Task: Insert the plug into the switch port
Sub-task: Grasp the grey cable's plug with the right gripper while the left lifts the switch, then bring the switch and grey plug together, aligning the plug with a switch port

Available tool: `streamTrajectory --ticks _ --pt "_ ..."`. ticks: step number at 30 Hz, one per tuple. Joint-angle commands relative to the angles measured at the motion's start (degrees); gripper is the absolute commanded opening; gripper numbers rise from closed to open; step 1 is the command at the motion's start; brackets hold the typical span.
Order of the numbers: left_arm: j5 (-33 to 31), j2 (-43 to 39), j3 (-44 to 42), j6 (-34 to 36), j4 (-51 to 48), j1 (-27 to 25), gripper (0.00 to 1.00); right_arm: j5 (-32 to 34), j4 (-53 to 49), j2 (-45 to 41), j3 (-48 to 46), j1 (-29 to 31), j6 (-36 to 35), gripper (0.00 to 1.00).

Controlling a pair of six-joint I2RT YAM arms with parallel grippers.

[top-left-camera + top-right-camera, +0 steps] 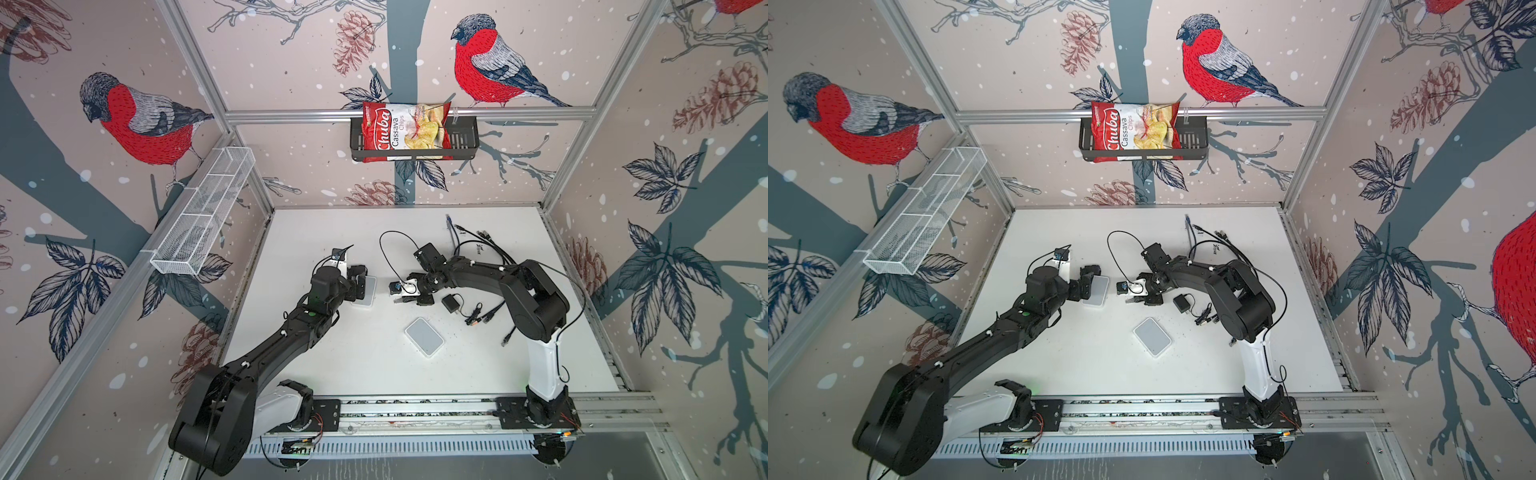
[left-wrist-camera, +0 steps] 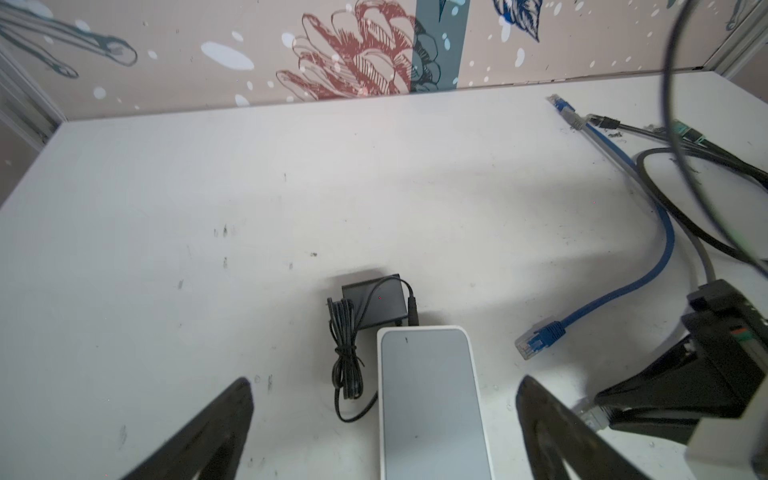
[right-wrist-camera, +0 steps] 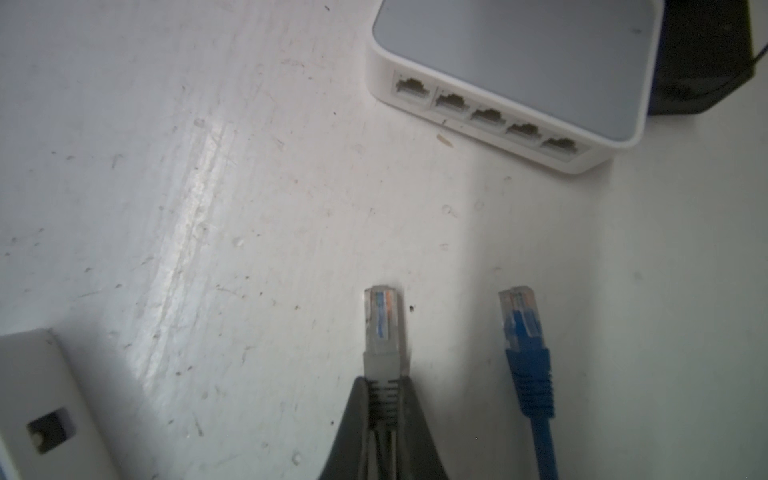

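- The pick-up looks done. The right gripper [image 3: 384,384] is clenched on the ribbed boot of the clear-tipped grey network plug [image 3: 383,320], which sits low over the white bench [image 1: 374,374] near its middle.
- The target is the flat, grey-topped white five-port switch [image 3: 511,62], just on the left-edge side of the plug. Its row of ports [image 3: 486,114] faces the plug but stands apart, off to one side and at a slant.
- The left gripper [image 2: 385,381] is released, with its fingers spread wide on either side of that switch and clear of it.
- Next comes the approach. The plug likely has to swing square to one port, level out, then push straight in.
- The left jaws would probably need to close first, or the switch may slide away.
- A loose blue plug [image 3: 521,320] lies just beside the grey one and could snag.
- A second white switch [image 1: 424,336] lies alone nearer the front edge.
- The black wire basket [image 1: 465,141] on the back wall holds a red bag of cassava chips [image 1: 403,131].
- The white mesh tray [image 1: 199,216] on the left wall shows nothing in its compartments.
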Motion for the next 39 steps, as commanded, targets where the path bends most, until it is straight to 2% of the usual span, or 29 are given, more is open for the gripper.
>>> streamTrajectory --ticks 1,9,12,16,24,31,39 --pt "2.88 2.01 1.48 -5.08 -3.51 0.34 0.97 3.22 6.49 -1.63 -2.09 0.47 6.91 0.02" --pt "4.44 6.76 4.0 -4.6 -9.74 0.34 0.96 9.22 20.75 -3.05 -5.28 1.99 21.88 0.01" --pt "5.0 8.85 6.09 -5.45 -14.28 0.3 0.97 10.45 22.66 -3.06 -5.4 2.67 25.03 0.01" --pt "5.57 8.79 6.85 -6.17 -15.64 -0.34 0.97 10.76 24.15 -3.32 -5.89 3.3 27.77 0.01" --pt "5.03 11.3 10.59 -5.62 -22.46 -1.78 0.97 8.53 26.45 -4.08 -7.26 3.39 30.88 0.01" --pt "0.33 16.64 14.03 -5.98 -25.98 -5.83 0.96 7.81 29.12 -4.29 -8.96 3.28 31.54 0.01" --pt "-2.41 23.04 17.88 -7.05 -30.1 -6.53 0.93 6.76 29.43 -4.52 -9.46 3.21 31.04 0.01"
